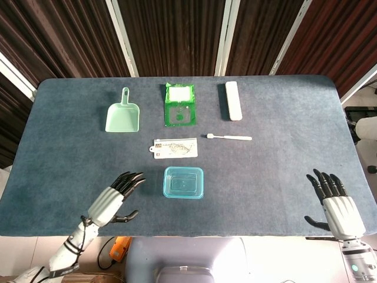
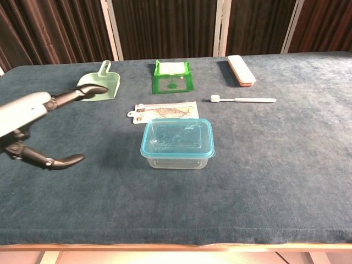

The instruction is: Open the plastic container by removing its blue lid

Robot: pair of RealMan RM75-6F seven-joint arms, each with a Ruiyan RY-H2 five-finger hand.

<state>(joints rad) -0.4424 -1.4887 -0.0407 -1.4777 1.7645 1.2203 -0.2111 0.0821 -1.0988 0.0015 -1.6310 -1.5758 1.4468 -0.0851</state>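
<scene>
My left hand [image 1: 115,200] hung over the table [image 1: 283,171] with fingers spread and thumb apart, holding nothing, near the container [image 1: 183,182] at its 9 o'clock. My right hand [image 1: 334,206] lay spread and empty at the table's 4 o'clock edge, well apart. The container sat near the middle, its lid [image 2: 177,137] on. The card [image 1: 175,147] lay just beyond at 12 o'clock.
</scene>
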